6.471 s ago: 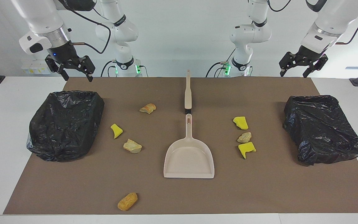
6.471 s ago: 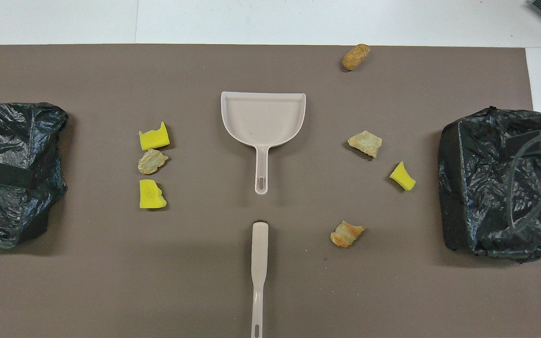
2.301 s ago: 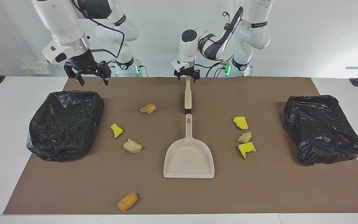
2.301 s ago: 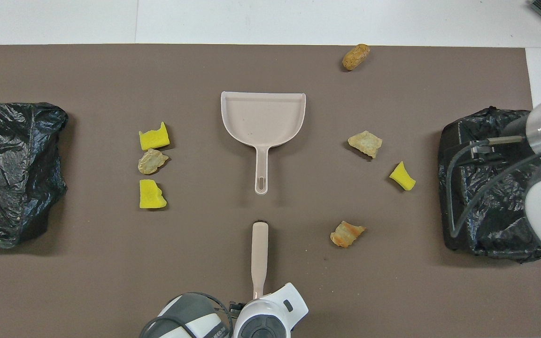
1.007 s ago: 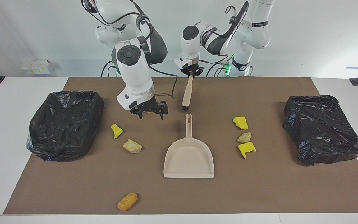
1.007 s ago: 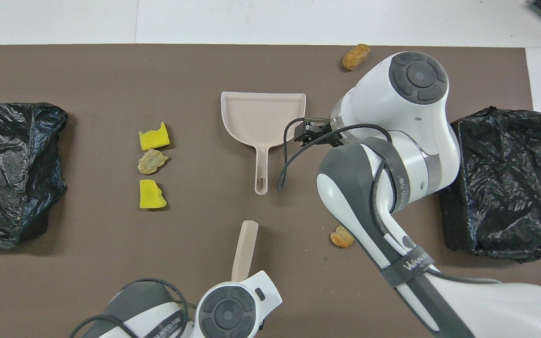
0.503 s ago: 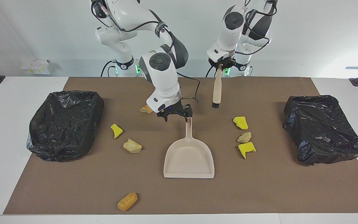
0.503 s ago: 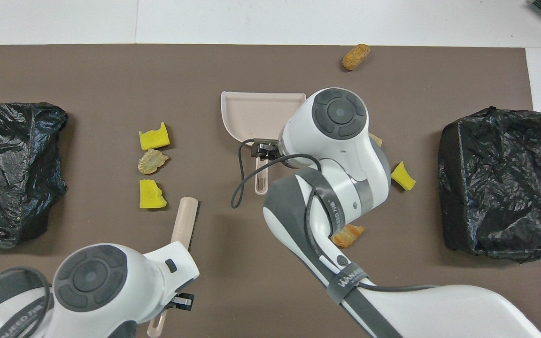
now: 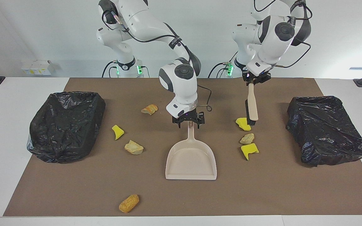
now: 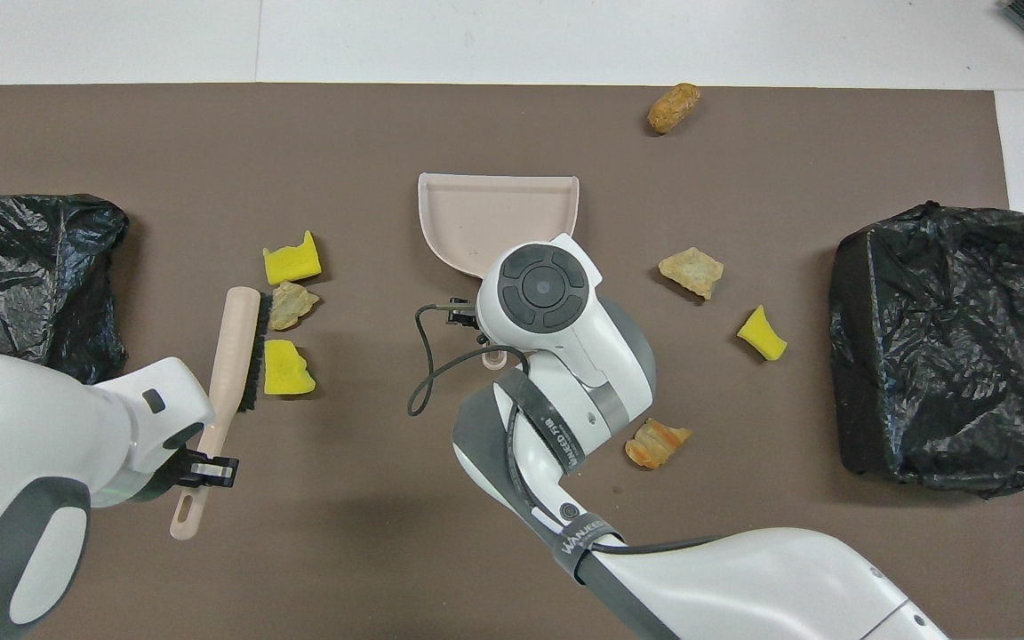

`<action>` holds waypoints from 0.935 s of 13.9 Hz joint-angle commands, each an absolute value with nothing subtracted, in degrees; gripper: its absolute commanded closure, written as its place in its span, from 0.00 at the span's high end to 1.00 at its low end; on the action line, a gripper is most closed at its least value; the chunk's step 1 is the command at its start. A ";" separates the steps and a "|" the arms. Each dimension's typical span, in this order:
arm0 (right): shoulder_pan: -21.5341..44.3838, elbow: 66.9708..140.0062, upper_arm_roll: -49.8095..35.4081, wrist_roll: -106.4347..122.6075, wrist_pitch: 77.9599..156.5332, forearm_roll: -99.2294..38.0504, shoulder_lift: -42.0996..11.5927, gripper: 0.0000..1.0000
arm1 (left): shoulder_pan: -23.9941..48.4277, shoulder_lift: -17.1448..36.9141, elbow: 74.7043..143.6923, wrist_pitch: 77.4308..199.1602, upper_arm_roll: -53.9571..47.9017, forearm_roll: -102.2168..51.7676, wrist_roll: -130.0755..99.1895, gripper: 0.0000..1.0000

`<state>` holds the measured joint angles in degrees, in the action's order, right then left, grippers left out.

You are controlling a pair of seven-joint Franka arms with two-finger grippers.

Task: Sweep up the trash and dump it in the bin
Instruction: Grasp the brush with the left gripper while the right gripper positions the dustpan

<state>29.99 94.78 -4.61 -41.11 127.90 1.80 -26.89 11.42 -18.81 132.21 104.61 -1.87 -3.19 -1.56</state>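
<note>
The left gripper point(image 9: 252, 81), in the upper right of the facing view, is clamped on the handle of a brush point(image 9: 251, 105) that hangs bristles-down; its dark bristles are in the air, clear of a yellow sponge point(image 9: 243, 124). In the overhead view that brush point(image 10: 229, 354) lies along the frame's left, just beside three bits in a row: a sponge piece point(image 10: 292, 262), a tan lump point(image 10: 288, 305) and another sponge point(image 10: 287, 368).

The right gripper point(image 9: 188, 121), at the centre of the facing view, is down at the tip of the dustpan point(image 9: 191, 157) handle, fingers set wide either side of it; they do not grip it yet.

More trash lies at centre left of the facing view: an orange lump point(image 9: 149, 109), a sponge wedge point(image 9: 117, 131) and a pale lump point(image 9: 133, 147). A crusty lump point(image 9: 128, 203) sits at the bottom edge.

Two black bins point(image 9: 65, 124) point(image 9: 326, 129) stand at the frame's left and right.
</note>
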 commanded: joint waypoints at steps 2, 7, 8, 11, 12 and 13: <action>30.32 96.06 -4.57 -42.63 129.02 4.92 -26.28 0.54 | 5.47 -16.00 131.05 108.01 -2.72 -2.37 4.29 0.00; 31.02 96.06 -4.75 -41.05 126.56 5.01 -25.75 0.00 | 2.02 -14.50 131.04 109.86 -2.72 -2.37 6.24 0.00; 31.03 96.06 -5.27 -39.65 126.48 4.49 -25.40 0.00 | 1.24 -14.50 131.13 109.60 -2.72 -2.37 5.54 0.00; 30.59 96.06 -5.54 -36.41 122.80 4.13 -21.55 0.00 | 0.18 -14.33 131.75 108.55 -2.81 -2.46 -2.61 0.00; 29.89 96.15 -5.54 -31.17 119.48 4.13 -19.88 0.00 | 0.18 -13.72 132.01 108.63 -2.81 -2.55 -5.68 0.00; 28.66 96.07 -5.62 -22.24 116.05 3.26 -18.82 0.00 | 0.52 -13.28 132.62 108.55 -2.81 -2.55 -7.54 0.00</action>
<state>30.91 94.82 -5.20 -32.94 120.75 3.82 -22.74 1.01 -14.09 132.19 109.04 -2.04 -3.02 -3.19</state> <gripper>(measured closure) 0.683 0.727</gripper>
